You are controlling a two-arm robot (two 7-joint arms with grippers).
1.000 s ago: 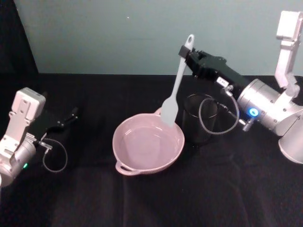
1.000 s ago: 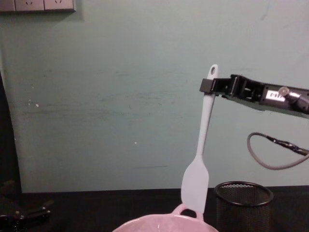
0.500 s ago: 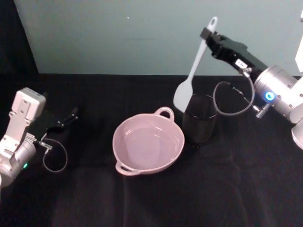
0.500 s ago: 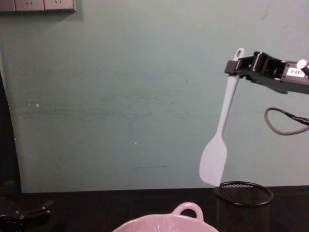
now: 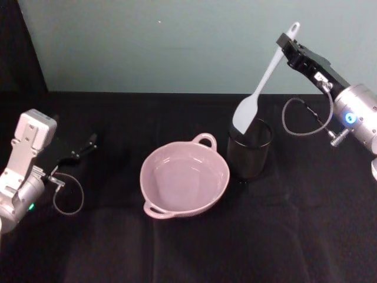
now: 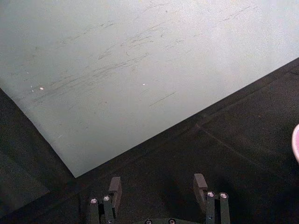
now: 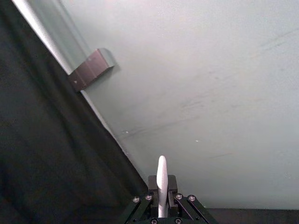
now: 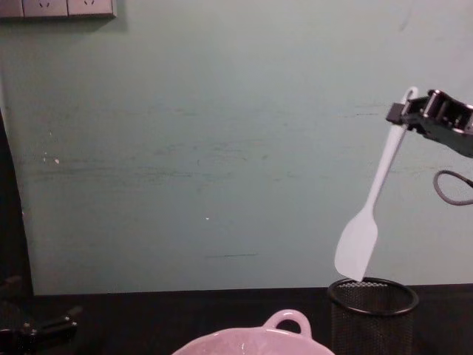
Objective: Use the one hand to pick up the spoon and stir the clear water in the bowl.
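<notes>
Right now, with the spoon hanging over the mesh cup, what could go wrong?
1. The right pincer holds the spoon only near its handle end, so the long blade may swing or twist in the grip.
2. The blade tip hangs tilted just above the rim of the mesh cup; lowering it could catch the rim and tip the cup.
3. The bowl sits close beside the cup, so a toppling cup may bump it and spill water.

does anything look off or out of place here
Nothing spilled or damaged. Nothing looks odd: the right claw holds the spoon tilted over the mesh cup, having moved it away from the bowl. The left claw hovers above the table.
</notes>
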